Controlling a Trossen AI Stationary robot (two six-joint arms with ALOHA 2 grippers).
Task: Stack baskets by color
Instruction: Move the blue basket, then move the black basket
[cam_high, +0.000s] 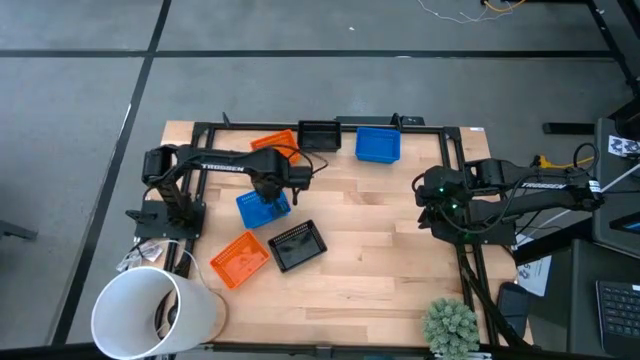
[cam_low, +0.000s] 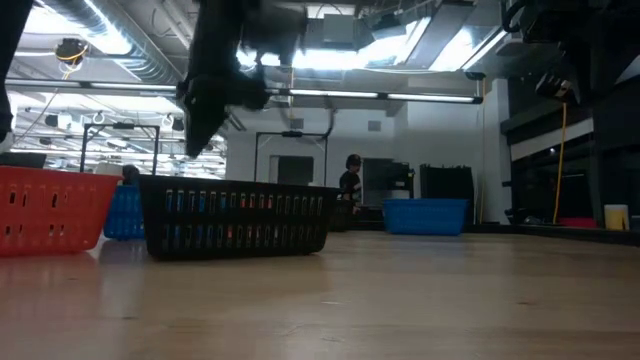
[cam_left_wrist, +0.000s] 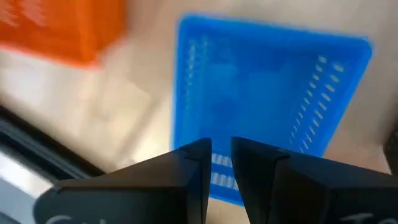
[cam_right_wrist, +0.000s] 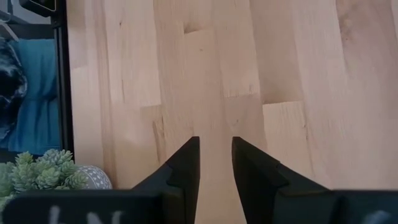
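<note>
Step in hand, by judgement: approach to a blue basket (cam_high: 263, 208) near the table's left-middle, with the left gripper (cam_left_wrist: 221, 163) poised directly over its near rim. Fingers stand slightly parted with a narrow gap, grasping nothing; the rim is not yet between them. The next move likely calls for a descent so one finger enters the basket and one stays outside the wall, then a clench, then carriage to the second blue basket (cam_high: 378, 143) at the far edge. Blue basket: rectangular, bright plastic, slotted sides, upright, empty. Others visible: orange basket (cam_high: 275, 143) and black basket (cam_high: 319, 134) at the far edge; orange basket (cam_high: 240, 260) and black basket (cam_high: 298, 245) side by side nearer the front. Right gripper (cam_right_wrist: 215, 163) waits over bare table (cam_right_wrist: 280, 62) at right, fingers parted, empty.
</note>
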